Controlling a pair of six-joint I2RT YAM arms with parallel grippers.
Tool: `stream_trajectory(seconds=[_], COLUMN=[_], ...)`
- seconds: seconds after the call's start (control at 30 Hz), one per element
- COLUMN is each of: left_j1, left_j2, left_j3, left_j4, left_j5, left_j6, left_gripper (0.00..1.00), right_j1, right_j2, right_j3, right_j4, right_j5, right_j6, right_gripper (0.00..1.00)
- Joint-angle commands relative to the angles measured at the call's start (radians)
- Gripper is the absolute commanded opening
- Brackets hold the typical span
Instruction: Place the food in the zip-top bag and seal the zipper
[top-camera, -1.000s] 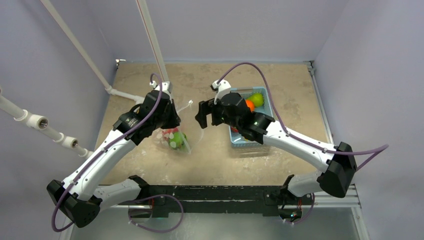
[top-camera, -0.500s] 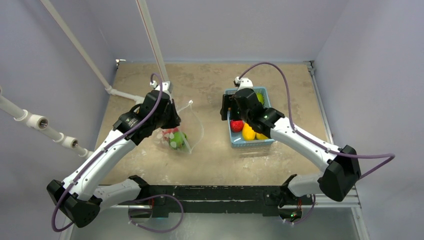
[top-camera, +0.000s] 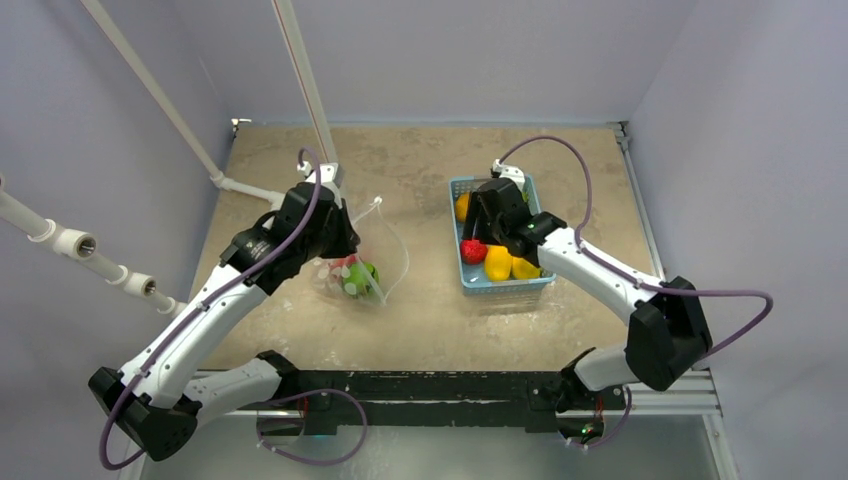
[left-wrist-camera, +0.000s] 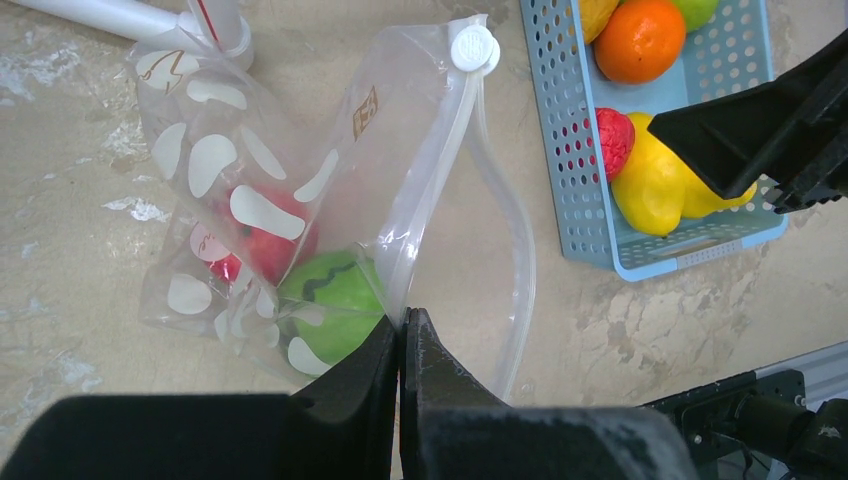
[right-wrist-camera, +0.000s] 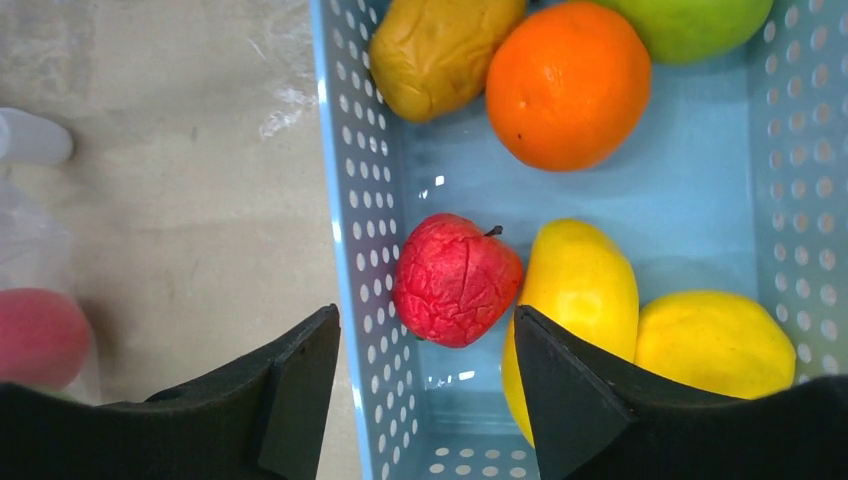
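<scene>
The left gripper (left-wrist-camera: 400, 335) has its two fingers pressed together on the mouth edge of the zip-top bag (left-wrist-camera: 250, 190). They close just where the zipper (left-wrist-camera: 432, 170) comes down to them, and the pale strip goes in between the fingertips. The bag lies on the beige surface (top-camera: 420, 320), left of the middle. Its mouth stands open in a loop toward the light-blue basket (right-wrist-camera: 360, 200). A white round slider (left-wrist-camera: 473, 47) sits at the far end of the zipper, so the mouth is not sealed. Inside the bag a smooth red fruit (left-wrist-camera: 270, 250) and a green fruit (left-wrist-camera: 335, 300) touch each other (a smaller red piece seems to lie beside them, but I cannot tell what it is).

The right gripper (right-wrist-camera: 425, 325) hangs over the basket with its fingers apart and nothing between them. In its wrist view the wrinkled red fruit (right-wrist-camera: 455, 280) lies under the gap, against the basket wall that faces the bag. It touches a long yellow fruit (right-wrist-camera: 575, 300), and a rounder yellow fruit (right-wrist-camera: 715, 345) lies next to that one. At the other end of the basket are an orange fruit (right-wrist-camera: 568, 85), a brownish-yellow fruit (right-wrist-camera: 440, 45) and a second green fruit (right-wrist-camera: 690, 20), which the picture's edge cuts off. The basket stands on the surface beside the bag, not touching it.
</scene>
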Motion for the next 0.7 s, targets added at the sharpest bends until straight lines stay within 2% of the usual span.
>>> stream_trajectory(seconds=[0.0,0.27,0.67], left_j1=[0.000,0.000,0.000], left_j2=[-0.024,-0.022,-0.024], left_j3=[-0.009,-0.021,-0.025], left_j4=[0.039,0.051,0.047], left_j5=[0.001,0.021,0.011], left_j6=[0.034,0.050,0.058], left_gripper=[0.00,0.00,0.00], right_j1=[-0.005,-0.011,-0.012], right_j2=[0.014,0.066,0.171], right_j3=[-0.019,-0.057,-0.077], right_j4=[0.015,0.061,0.116], right_j5=[0.025,0.006,-0.006], right_j6=[0.068,0.094,0.093], right_gripper=[0.66,0.65,0.72])
